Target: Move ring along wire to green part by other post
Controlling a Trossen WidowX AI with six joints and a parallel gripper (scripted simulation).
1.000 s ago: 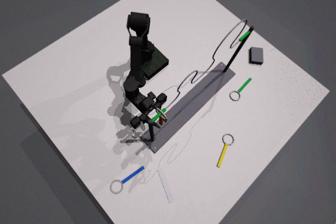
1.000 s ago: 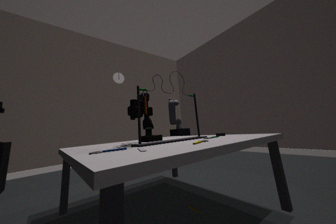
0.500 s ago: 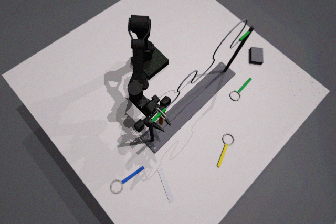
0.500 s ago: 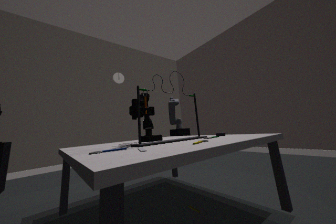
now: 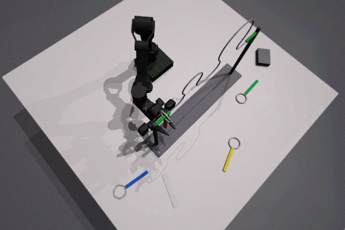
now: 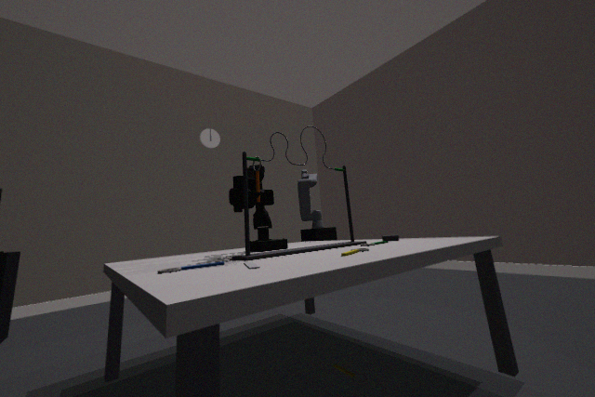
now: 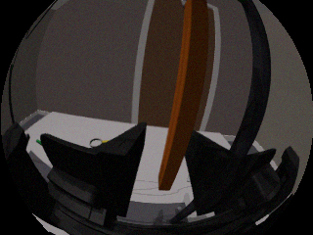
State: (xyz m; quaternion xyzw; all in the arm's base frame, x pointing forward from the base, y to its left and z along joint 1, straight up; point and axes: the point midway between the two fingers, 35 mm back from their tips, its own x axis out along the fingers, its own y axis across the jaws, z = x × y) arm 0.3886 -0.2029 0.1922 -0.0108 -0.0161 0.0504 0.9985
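The ring (image 5: 170, 120) hangs on the near green part (image 5: 160, 120) (image 6: 251, 158) of the wire, beside the near post (image 5: 156, 136) (image 6: 245, 212) (image 7: 261, 73). Its orange handle (image 5: 165, 124) (image 6: 257, 186) (image 7: 184, 98) hangs down. My gripper (image 5: 171, 131) (image 7: 164, 128) is open, with the handle's lower part between its fingers in the wrist view. A gap shows on the left; the handle looks close to the right finger, and contact there is unclear. The ring is out of the wrist view. The other green part (image 5: 251, 36) (image 6: 338, 169) is at the far post (image 5: 241, 56) (image 6: 348, 205).
The thin wire (image 5: 219, 55) bends up and down between the posts above the grey base (image 5: 206, 102). The near post stands close beside the gripper. Blue (image 5: 136, 179), yellow (image 5: 228, 160) and green (image 5: 251, 87) handled rings, a dark block (image 5: 263, 56) and a pale strip (image 5: 170, 191) lie on the table.
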